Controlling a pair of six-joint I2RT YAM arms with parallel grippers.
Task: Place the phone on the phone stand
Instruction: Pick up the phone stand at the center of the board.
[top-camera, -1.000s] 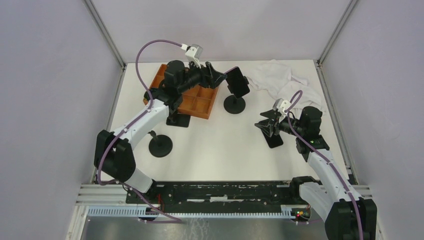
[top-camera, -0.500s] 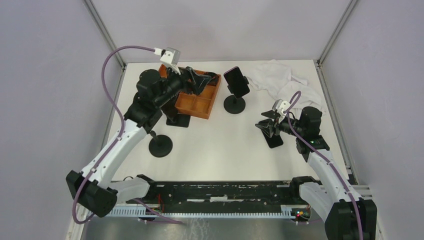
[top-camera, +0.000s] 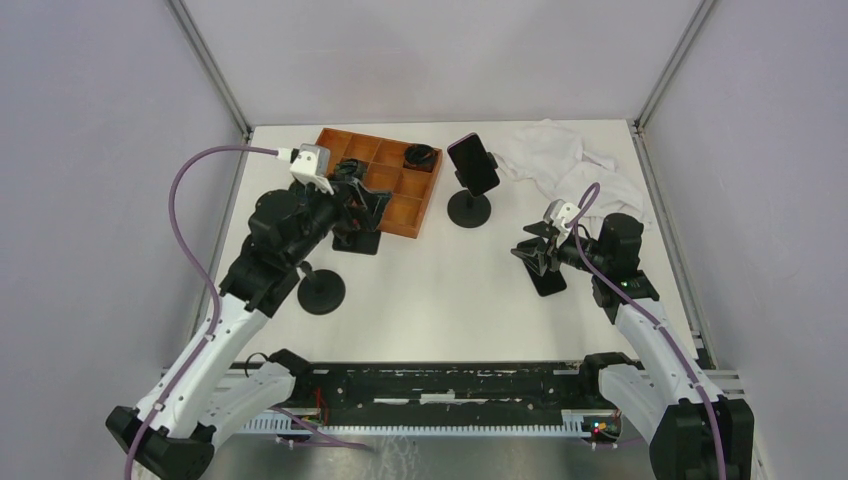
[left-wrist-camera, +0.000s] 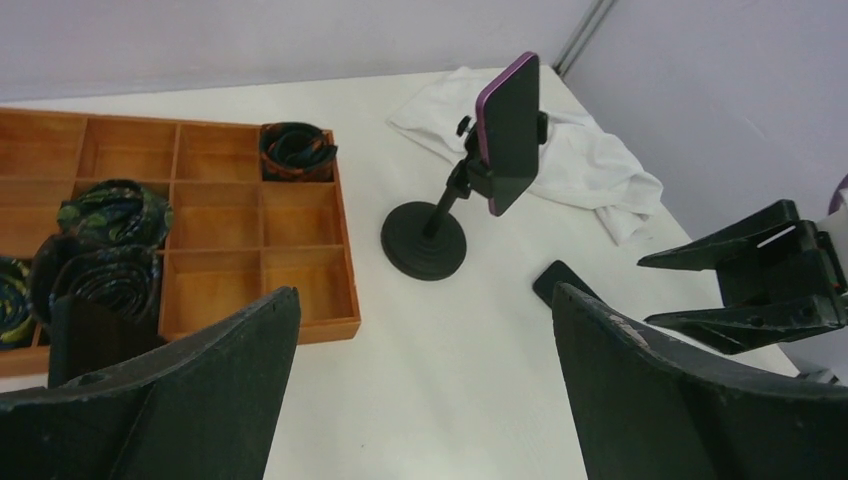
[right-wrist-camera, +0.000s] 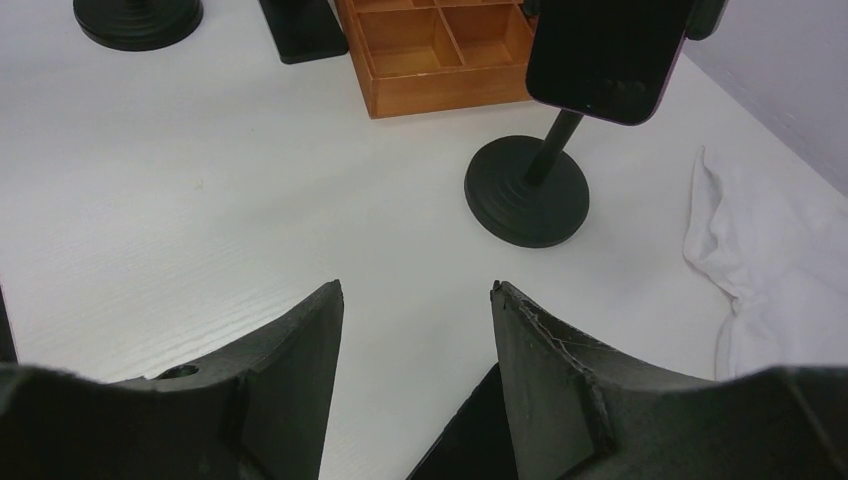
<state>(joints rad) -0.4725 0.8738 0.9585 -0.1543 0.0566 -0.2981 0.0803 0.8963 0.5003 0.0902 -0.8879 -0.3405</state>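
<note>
Phone mounted on stand — left end effector, right end effector both spread.

No text, label, brand or number is legible on anything.

Phone rests on the stand, beyond the parted right hand.

I work in a lab test cell: plain grey panels and aluminium posts stand around the white table, with a metal rail along the table's near edge.
</note>
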